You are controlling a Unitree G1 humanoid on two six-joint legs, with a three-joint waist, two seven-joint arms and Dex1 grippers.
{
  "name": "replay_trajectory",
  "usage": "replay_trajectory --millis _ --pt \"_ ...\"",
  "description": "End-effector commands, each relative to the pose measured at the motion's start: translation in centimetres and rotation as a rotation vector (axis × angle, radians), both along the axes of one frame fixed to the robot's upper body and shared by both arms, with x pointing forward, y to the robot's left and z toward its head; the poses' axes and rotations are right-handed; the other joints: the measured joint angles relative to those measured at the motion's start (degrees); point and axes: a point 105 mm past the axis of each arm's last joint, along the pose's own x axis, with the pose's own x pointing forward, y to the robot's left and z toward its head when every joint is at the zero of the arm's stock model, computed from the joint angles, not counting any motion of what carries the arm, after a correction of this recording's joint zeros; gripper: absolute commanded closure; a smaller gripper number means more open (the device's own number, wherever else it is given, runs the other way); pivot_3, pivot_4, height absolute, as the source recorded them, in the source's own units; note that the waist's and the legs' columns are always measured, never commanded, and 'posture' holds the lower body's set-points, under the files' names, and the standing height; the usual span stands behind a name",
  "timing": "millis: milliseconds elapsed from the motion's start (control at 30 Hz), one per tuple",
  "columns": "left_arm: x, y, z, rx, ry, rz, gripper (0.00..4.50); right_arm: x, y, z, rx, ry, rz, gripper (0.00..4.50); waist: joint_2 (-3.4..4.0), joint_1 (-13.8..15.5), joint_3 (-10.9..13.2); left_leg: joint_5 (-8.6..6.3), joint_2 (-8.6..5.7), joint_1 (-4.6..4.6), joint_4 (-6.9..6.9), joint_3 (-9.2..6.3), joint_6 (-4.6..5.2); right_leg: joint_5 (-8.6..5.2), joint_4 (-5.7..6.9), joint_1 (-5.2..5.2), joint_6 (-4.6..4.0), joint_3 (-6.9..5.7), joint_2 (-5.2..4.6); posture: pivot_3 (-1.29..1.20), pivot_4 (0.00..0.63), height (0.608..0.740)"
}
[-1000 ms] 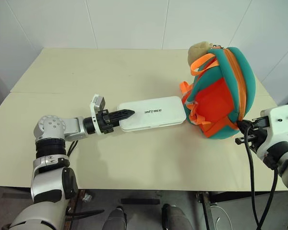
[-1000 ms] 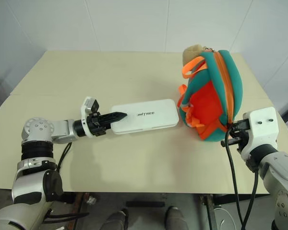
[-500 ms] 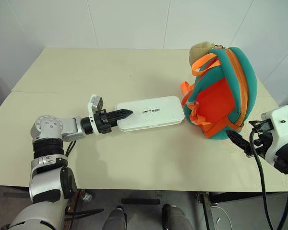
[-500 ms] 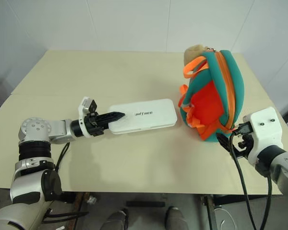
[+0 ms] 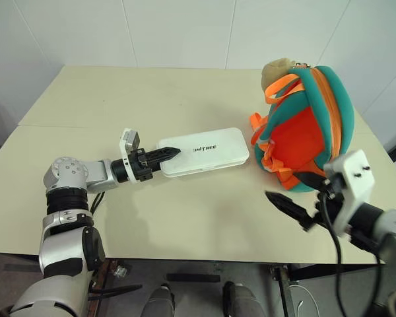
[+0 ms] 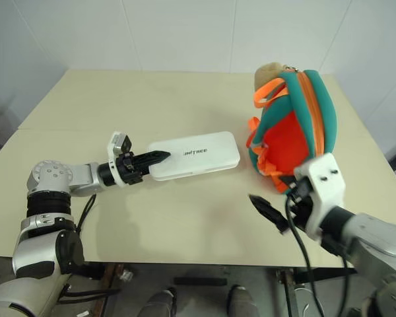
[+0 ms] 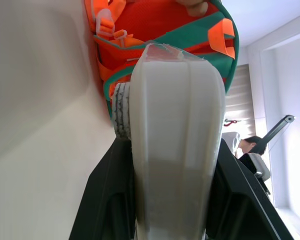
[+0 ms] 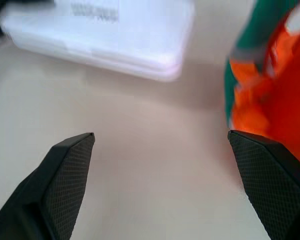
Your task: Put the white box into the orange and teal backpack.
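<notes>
The white box is held up above the table, its long side pointing toward the orange and teal backpack, which stands upright at the right. My left gripper is shut on the box's left end; in the left wrist view the box sits between the black fingers with the backpack just beyond it. My right gripper hovers open over the table in front of the backpack's lower edge. In the right wrist view its fingers are spread wide, with the box and the backpack ahead.
A tan plush lump pokes out at the backpack's top. The beige table has bare room in front of the box and behind it. White walls stand behind. A person shows far off in the left wrist view.
My right gripper has opened, moved away from the backpack's lower right edge and swung left, in front of the backpack. The left gripper and the box have stayed put.
</notes>
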Motion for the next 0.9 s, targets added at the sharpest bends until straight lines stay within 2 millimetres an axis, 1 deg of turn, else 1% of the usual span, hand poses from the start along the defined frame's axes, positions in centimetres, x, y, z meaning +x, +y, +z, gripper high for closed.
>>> replay_trajectory --millis 33,133,233,367,467,600,700,900 --pt "0.3 1.2 1.9 -0.048 -0.069 0.045 3.25 2.4 -0.3 1.0 0.049 -0.036 -0.128 0.0 0.0 0.0 0.0 0.0 0.0 -0.01 0.0 0.01 0.0 0.02 0.0 -0.01 0.01 0.01 -0.01 0.0 0.15 0.74" --pt "0.3 2.1 2.1 -0.054 -0.07 0.074 3.25 4.4 -1.0 1.4 0.075 -0.064 -0.238 0.0 0.0 0.03 0.0 0.0 0.0 -0.01 -0.04 0.0 0.0 0.1 0.04 -0.04 0.16 0.02 0.0 0.0 0.15 0.74" --pt "0.1 3.2 2.2 -0.067 -0.067 0.109 3.25 6.2 -1.8 2.1 0.105 -0.127 -0.342 0.0 0.0 -0.01 0.0 -0.02 -0.01 -0.02 -0.17 0.0 -0.01 0.23 0.12 -0.11 0.4 0.01 0.0 0.0 0.15 0.74" --pt "-0.3 3.9 2.2 -0.075 -0.059 0.131 3.25 8.1 -2.2 2.8 0.136 -0.174 -0.412 0.0 0.0 -0.16 0.0 -0.01 0.0 -0.01 -0.31 0.0 -0.02 0.21 0.12 -0.15 0.42 0.01 0.0 0.0 0.15 0.74" --pt "-0.4 4.1 2.0 -0.075 -0.057 0.143 3.25 9.1 -2.1 3.1 0.147 -0.196 -0.42 0.0 0.0 -0.35 0.0 -0.01 0.0 0.01 -0.32 0.02 -0.02 0.22 0.15 -0.15 0.44 0.02 0.01 0.0 0.15 0.74" --pt "-0.7 3.9 1.8 -0.073 -0.062 0.149 3.25 10.9 -1.2 3.7 0.183 -0.221 -0.401 0.0 0.0 -0.58 0.0 0.01 0.0 0.01 -0.25 0.02 -0.04 0.25 0.19 -0.14 0.5 0.03 0.01 0.0 0.15 0.74" --pt "-0.8 3.9 1.7 -0.071 -0.065 0.156 3.25 11.9 -0.4 4.1 0.199 -0.24 -0.364 0.0 0.0 -0.99 0.0 0.03 0.0 0.02 -0.24 0.01 -0.05 0.28 0.21 -0.13 0.52 0.04 0.02 0.0 0.15 0.74" --pt "-1.0 4.1 1.7 -0.069 -0.07 0.175 3.25 13.3 0.7 4.8 0.222 -0.28 -0.33 0.0 0.0 -1.53 0.0 0.04 0.0 0.02 -0.3 0.01 -0.06 0.28 0.2 -0.15 0.52 0.05 0.01 0.0 0.15 0.74"
